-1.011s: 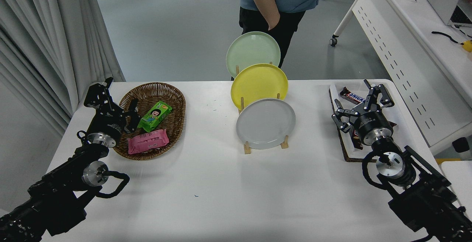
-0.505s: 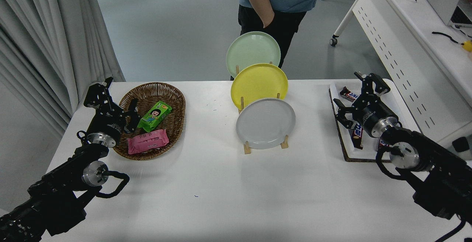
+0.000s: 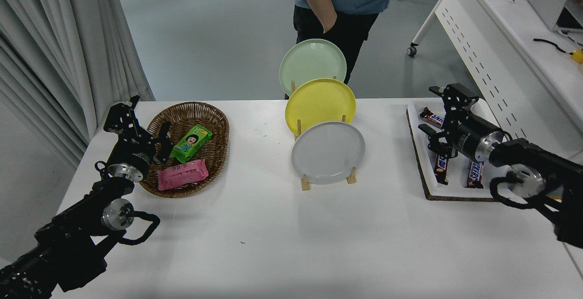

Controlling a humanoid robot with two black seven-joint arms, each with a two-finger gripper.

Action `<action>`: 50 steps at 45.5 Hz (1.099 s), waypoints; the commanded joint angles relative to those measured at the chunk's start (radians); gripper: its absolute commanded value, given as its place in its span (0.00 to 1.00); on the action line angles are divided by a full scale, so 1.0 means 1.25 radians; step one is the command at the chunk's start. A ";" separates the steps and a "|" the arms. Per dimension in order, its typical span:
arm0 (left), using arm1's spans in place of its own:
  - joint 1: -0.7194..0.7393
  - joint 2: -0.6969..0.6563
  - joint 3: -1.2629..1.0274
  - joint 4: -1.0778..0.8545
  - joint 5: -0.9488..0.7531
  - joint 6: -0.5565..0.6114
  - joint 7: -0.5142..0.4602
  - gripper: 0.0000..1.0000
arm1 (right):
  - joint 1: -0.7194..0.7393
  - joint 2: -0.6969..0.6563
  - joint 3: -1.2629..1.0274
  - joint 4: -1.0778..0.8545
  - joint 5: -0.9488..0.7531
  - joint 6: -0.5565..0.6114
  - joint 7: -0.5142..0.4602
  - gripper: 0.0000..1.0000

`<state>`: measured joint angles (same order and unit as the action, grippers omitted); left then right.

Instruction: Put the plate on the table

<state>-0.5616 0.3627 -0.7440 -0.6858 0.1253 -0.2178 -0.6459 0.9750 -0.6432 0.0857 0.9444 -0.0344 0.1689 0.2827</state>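
Right gripper (image 3: 435, 114) spread wide, holding nothing, hovering over the snack tray (image 3: 416, 153) at the right, well apart from the plate (image 3: 328, 153). That grey plate stands upright in the nearest slot of the wooden rack (image 3: 304, 183), mid-table (image 3: 273, 244). Looks like the reach stage; next move needs a swing left to the plate's rim. Left gripper (image 3: 152, 141) parked by the basket (image 3: 191, 107), fingers unclear.

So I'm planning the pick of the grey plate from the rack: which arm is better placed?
Right, probably. The right tool is raised and open over the snack tray, turned toward the grey plate; the left tool sits parked at the basket.
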 commanded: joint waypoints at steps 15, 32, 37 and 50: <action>0.000 -0.001 0.000 0.000 0.000 0.000 0.000 1.00 | 0.236 -0.102 -0.251 0.326 0.392 -0.306 -0.007 1.00; 0.000 0.001 0.000 0.000 -0.001 0.000 0.000 1.00 | 0.269 0.030 -0.238 0.345 0.543 -0.426 -0.192 1.00; -0.001 -0.001 0.000 0.000 0.000 0.000 0.000 1.00 | 0.270 0.041 -0.179 0.339 0.543 -0.443 -0.220 1.00; 0.000 0.001 0.000 0.000 -0.001 0.000 0.000 1.00 | 0.291 0.086 -0.104 0.294 0.520 -0.464 -0.251 1.00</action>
<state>-0.5617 0.3628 -0.7440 -0.6857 0.1254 -0.2178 -0.6457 1.3138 -0.5886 -0.0879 1.3478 0.6159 -0.3843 0.0068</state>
